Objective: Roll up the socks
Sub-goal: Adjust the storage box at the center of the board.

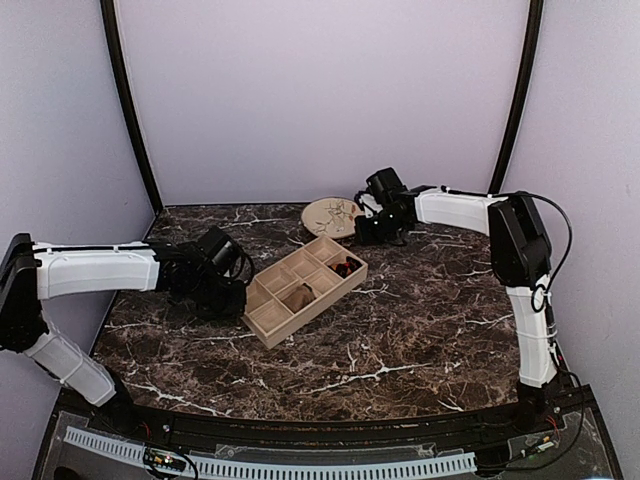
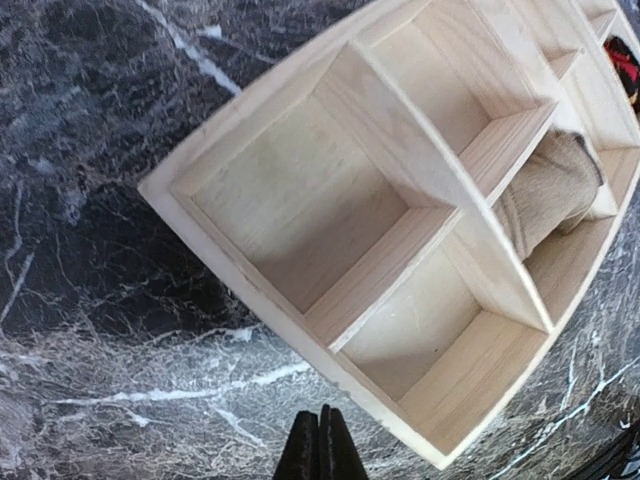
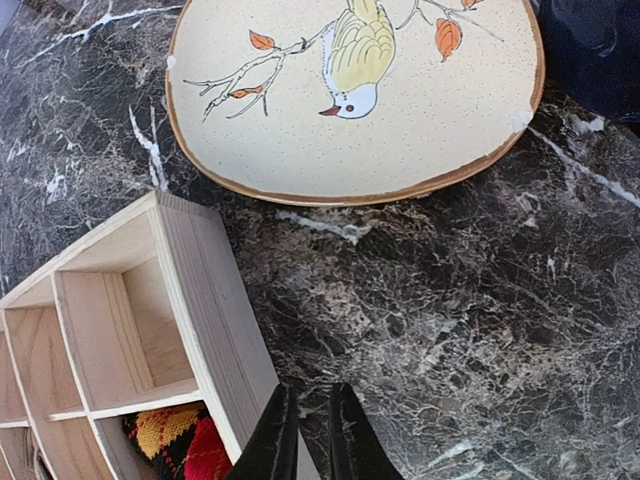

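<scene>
Left pincer (image 2: 320,445) tight together, apparently just off tray's (image 2: 245,268) rim

**Tan sock** (image 1: 303,293): plain brown-beige fabric, bunched into a compact bundle. It lies in a middle compartment of the wooden divided box (image 1: 264,322), near the centre of the top view.

**Argyle sock** (image 1: 348,267): black with red and orange diamonds, bunched in a compartment at the box's upper-right end, apart from the tan sock.
</scene>
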You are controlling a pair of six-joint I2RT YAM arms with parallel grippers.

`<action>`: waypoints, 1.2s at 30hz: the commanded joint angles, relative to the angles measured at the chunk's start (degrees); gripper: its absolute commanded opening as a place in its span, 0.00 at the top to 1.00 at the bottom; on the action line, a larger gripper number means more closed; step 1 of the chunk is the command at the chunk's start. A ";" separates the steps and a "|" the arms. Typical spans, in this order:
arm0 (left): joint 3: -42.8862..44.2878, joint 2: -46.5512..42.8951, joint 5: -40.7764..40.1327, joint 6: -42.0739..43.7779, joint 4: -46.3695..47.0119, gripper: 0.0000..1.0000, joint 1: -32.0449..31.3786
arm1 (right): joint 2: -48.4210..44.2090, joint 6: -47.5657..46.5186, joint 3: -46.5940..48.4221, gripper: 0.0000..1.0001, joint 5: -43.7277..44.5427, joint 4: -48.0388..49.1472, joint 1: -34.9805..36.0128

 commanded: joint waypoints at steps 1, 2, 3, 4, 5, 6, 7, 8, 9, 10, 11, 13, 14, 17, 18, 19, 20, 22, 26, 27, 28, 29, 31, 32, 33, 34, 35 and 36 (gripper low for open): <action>-2.93 2.49 0.62 -2.46 1.89 1.00 -0.65 | 0.80 -0.08 -0.66 0.88 -3.06 0.20 0.07; -3.21 2.84 0.45 -2.49 2.44 1.00 -0.65 | 0.85 -0.05 -1.20 0.88 -3.82 0.37 0.12; -3.51 3.27 0.17 -2.45 2.87 1.00 -0.67 | 0.89 0.05 -1.79 0.89 -4.97 0.62 0.20; -3.73 3.73 -0.08 -2.29 3.57 1.00 -0.69 | 1.03 0.08 -2.29 0.89 -5.93 0.77 0.25; -3.76 4.78 -0.41 -2.08 3.58 1.00 -0.65 | 1.28 0.20 -2.61 0.89 -6.50 0.64 0.41; -3.50 5.41 -0.49 -1.98 3.18 1.00 -0.65 | 1.44 0.07 -2.87 0.89 -6.36 0.14 0.62; -3.39 6.16 -0.54 -1.93 3.01 1.00 -0.65 | 1.40 -0.02 -3.44 0.89 -6.21 0.03 0.78; -3.62 6.70 -0.25 -1.89 3.33 1.00 -0.70 | 1.15 0.11 -4.34 0.89 -6.26 0.41 0.87; -3.99 6.79 -0.11 -1.95 3.82 1.00 -0.66 | 0.80 0.40 -5.41 0.89 -6.33 1.41 0.87; -4.46 6.82 -0.26 -1.92 4.46 1.00 -0.67 | 0.33 0.62 -6.71 0.89 -6.29 1.87 0.92; -4.77 6.86 -0.60 -1.77 5.13 1.00 -0.58 | 0.05 0.68 -7.46 0.89 -6.41 2.19 0.88; -4.53 7.55 -1.11 -0.69 6.13 1.00 -0.54 | -0.32 0.70 -8.50 0.89 -7.14 2.48 0.96; -3.99 8.15 -1.61 -0.37 6.23 1.00 -0.40 | -0.57 0.70 -9.06 0.89 -7.52 2.70 1.03; -2.52 10.37 -2.21 1.09 6.45 1.00 0.53 | -1.17 1.05 -10.91 0.89 -8.90 3.96 1.46; -2.16 11.01 -2.32 1.49 6.59 1.00 0.88 | -1.42 1.27 -11.45 0.89 -8.98 4.20 1.65; -1.90 11.39 -2.42 1.99 6.91 1.00 1.08 | -1.70 1.36 -11.97 0.89 -8.98 4.41 1.87; -1.66 11.65 -2.57 2.63 7.44 1.00 1.29 | -1.99 1.46 -12.57 0.89 -8.97 4.63 2.10; -1.01 12.17 -3.05 3.60 7.77 1.00 1.72 | -2.90 1.74 -14.03 0.89 -8.90 5.31 2.66; 0.17 13.10 -3.76 5.94 9.16 1.00 2.45 | -5.12 2.74 -17.40 0.89 -9.14 7.02 3.67; 0.42 13.32 -4.04 6.55 9.42 1.00 2.53 | -5.66 2.96 -18.18 0.89 -9.15 7.29 3.87; 0.79 13.58 -4.42 7.18 9.60 1.00 2.69 | -6.33 3.19 -18.99 0.89 -9.06 7.58 4.10; 1.28 13.92 -4.43 7.90 9.75 1.00 2.91 | -6.98 3.37 -19.79 0.89 -8.92 7.94 4.35; 2.25 14.52 -4.74 9.19 9.76 1.00 3.03 | -8.60 3.96 -21.63 0.89 -8.66 8.40 4.80; 2.73 14.73 -4.81 9.72 9.87 1.00 3.20 | -9.36 4.24 -22.57 0.89 -8.61 8.82 5.14; 2.90 14.83 -4.75 10.26 10.36 1.00 3.35 | -10.12 4.46 -23.41 0.90 -8.46 9.08 5.41; 3.06 14.89 -4.56 10.83 10.72 1.00 3.43 | -10.98 4.79 -24.35 0.90 -8.33 9.37 5.58; 3.30 14.97 -4.39 11.31 10.97 1.00 3.59 | -11.81 5.12 -25.31 0.90 -8.27 9.78 5.69; 3.45 15.12 -4.25 11.94 11.38 1.00 3.72 | -12.64 5.54 -26.35 0.90 -8.36 10.22 5.82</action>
